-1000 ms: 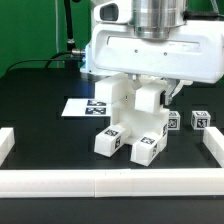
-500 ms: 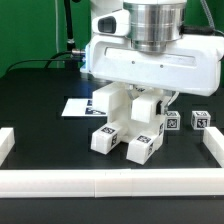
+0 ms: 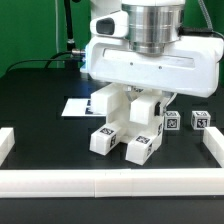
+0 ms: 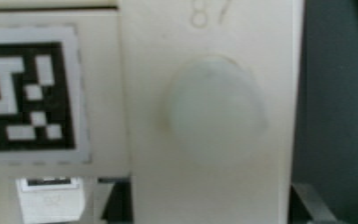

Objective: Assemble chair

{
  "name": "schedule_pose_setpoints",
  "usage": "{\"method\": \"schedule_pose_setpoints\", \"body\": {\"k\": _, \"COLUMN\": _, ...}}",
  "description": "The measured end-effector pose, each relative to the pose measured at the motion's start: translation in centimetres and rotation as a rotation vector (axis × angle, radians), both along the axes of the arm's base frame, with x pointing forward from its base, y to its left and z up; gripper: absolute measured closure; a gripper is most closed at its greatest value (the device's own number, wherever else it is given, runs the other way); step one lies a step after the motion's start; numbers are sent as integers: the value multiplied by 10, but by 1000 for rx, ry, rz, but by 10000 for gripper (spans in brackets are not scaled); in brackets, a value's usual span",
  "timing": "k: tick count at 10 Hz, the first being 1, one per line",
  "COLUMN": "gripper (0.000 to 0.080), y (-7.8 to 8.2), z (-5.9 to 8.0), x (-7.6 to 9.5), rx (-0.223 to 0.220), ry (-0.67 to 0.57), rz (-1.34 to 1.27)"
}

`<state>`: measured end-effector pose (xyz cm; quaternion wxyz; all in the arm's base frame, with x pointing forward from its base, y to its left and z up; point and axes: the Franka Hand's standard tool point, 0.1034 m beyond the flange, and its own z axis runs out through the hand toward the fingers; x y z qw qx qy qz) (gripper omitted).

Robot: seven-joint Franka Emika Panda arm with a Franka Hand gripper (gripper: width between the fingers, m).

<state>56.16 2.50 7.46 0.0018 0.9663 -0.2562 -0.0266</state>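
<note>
The gripper has shifted toward the exterior view's left over the last second. The chair has moved with it, its two tagged leg ends swinging slightly above the black table. Treat the chair as gripped: the jaws stand narrow, closed on its upper part. The exterior view shows the fingers below the hand body. The wrist view shows a white chair member, the fingertips on both sides of it and two tags, close up.
</note>
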Motion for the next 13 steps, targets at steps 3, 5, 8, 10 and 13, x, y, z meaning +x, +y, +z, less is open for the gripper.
{"method": "schedule_pose_setpoints", "body": {"k": 3, "gripper": 317, "y": -1, "z": -1, "x": 0, "rx": -1, "ry": 1, "rz": -1}}
{"method": "schedule_pose_setpoints", "body": {"k": 5, "gripper": 190, "y": -3, "z": 0, "x": 1, "rx": -1, "ry": 1, "rz": 3}}
{"method": "schedule_pose_setpoints", "body": {"k": 8, "gripper": 151, "y": -4, "z": 1, "x": 2, "rx": -1, "ry": -1, "rz": 3}}
{"method": "schedule_pose_setpoints", "body": {"k": 10, "gripper": 150, "y": -5, "z": 2, "x": 3, "rx": -1, "ry": -4, "rz": 7}}
{"method": "schedule_pose_setpoints", "body": {"k": 13, "gripper": 150, "y": -9, "z": 14, "x": 11, "rx": 9, "ry": 0, "rz": 38}}
